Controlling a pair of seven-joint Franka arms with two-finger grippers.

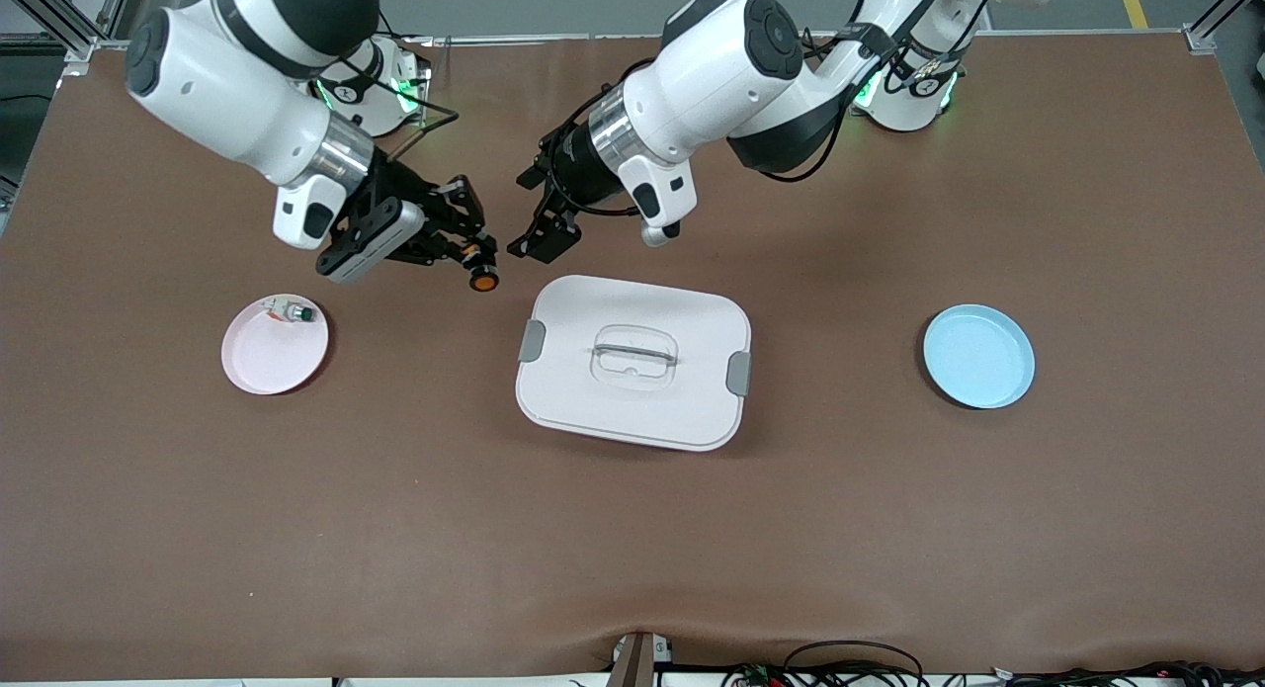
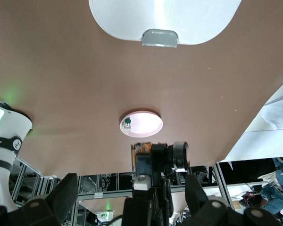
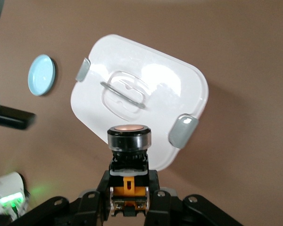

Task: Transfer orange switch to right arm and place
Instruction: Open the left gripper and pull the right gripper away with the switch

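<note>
My right gripper (image 1: 474, 262) is shut on the orange switch (image 1: 482, 278) and holds it in the air over bare table, between the pink plate (image 1: 275, 356) and the white lidded box (image 1: 632, 410). In the right wrist view the switch (image 3: 129, 141) sits upright between the fingers of that gripper (image 3: 129, 188), black body and round cap showing. My left gripper (image 1: 521, 214) is open and empty, just beside the switch toward the left arm's end. In the left wrist view its fingers (image 2: 66, 193) stand wide apart, clear of the switch (image 2: 180, 155).
The pink plate holds a small green-capped bottle (image 1: 294, 313). The white lidded box has grey clips and a handle at mid-table. A blue plate (image 1: 978, 356) lies toward the left arm's end.
</note>
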